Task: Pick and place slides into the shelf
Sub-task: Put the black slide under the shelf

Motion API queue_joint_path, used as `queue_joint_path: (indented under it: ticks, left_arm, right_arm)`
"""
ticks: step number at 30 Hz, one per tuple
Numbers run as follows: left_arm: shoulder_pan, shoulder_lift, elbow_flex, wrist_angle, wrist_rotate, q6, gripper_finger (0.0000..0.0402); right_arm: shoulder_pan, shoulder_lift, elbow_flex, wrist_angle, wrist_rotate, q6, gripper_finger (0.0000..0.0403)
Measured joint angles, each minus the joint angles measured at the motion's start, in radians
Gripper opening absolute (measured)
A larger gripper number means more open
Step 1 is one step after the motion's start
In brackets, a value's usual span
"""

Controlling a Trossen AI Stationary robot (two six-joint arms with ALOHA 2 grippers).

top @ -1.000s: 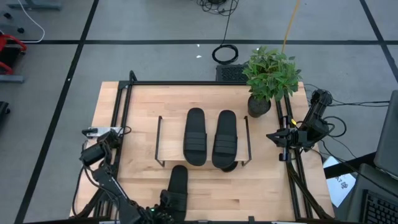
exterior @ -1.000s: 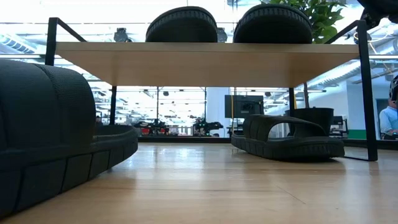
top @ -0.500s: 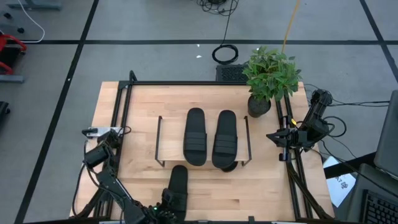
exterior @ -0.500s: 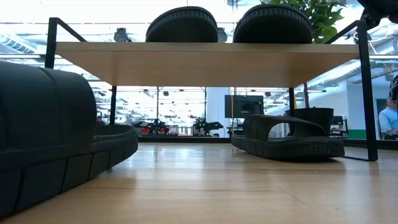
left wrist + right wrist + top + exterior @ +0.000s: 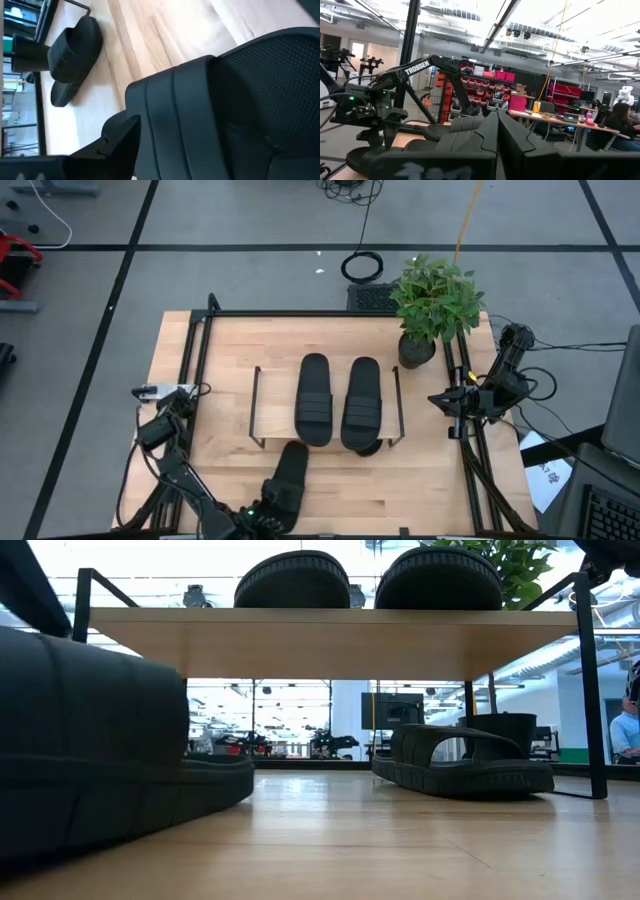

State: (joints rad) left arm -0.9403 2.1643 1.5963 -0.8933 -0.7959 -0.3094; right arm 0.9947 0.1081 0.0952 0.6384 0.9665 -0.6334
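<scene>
1. While the left arm bends low over the near edge of the counter (image 5: 230,370), its left pincer (image 5: 262,518) sits at the strap of a black slide (image 5: 287,478), pinching that slide; the left wrist view shows a dark finger (image 5: 117,142) pressed against the ribbed strap.
2. That held slide lies slanted on the counter just in front of the shelf (image 5: 275,395), its heel pointing toward the shelf's near rail.
3. Two slides, one (image 5: 314,400) beside the other (image 5: 361,404), rest side by side on the shelf's top board, toes toward the robot.
4. A fourth slide (image 5: 462,760) lies on the counter under the shelf, toward its right end.
5. Well apart from all of them, the right arm waits at the counter's right rail, and its right pincer (image 5: 447,400) has its fingers pressed together.
6. White lettering reading "TROSSEN" shows on the far arm (image 5: 427,64) in the right wrist view.
7. A potted plant (image 5: 432,302) stands at the far right corner.
</scene>
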Motion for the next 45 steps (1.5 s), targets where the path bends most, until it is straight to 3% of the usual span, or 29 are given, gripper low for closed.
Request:
queue_joint_path:
  ticks: [9,13,17,21,23,27,34,45]
  left_arm:
    - [0.036,0.001,0.000,-0.015,-0.013,0.014,0.0255]
    - [0.064,0.002,-0.005,-0.046,0.067,-0.025,0.0240]
    - [0.099,0.001,-0.049,-0.051,0.096,-0.090,0.0164]
    - [0.106,0.001,-0.076,-0.053,0.101,-0.086,0.0042]
    - [0.106,0.001,-0.070,-0.061,0.100,-0.071,0.0015]
    - [0.093,0.003,-0.017,-0.119,0.086,-0.086,0.0010]
    - [0.079,0.003,0.113,-0.263,0.064,-0.245,0.0003]
    - [0.145,0.003,0.130,-0.296,0.027,-0.275,0.0001]
  right_arm:
    - [0.000,0.003,0.000,-0.001,0.000,0.008,0.0000]
    - [0.000,0.003,0.000,-0.001,0.000,0.008,0.0000]
    - [0.000,0.003,0.000,-0.001,0.000,0.008,0.0000]
    - [0.000,0.003,0.000,0.000,0.000,0.007,0.0000]
    - [0.000,0.003,0.000,0.000,0.000,0.006,0.0000]
    - [0.000,0.003,0.000,0.000,0.000,0.005,0.0000]
    - [0.000,0.003,0.000,0.000,0.000,0.006,0.0000]
    - [0.000,0.003,0.000,0.000,-0.002,0.011,0.0000]
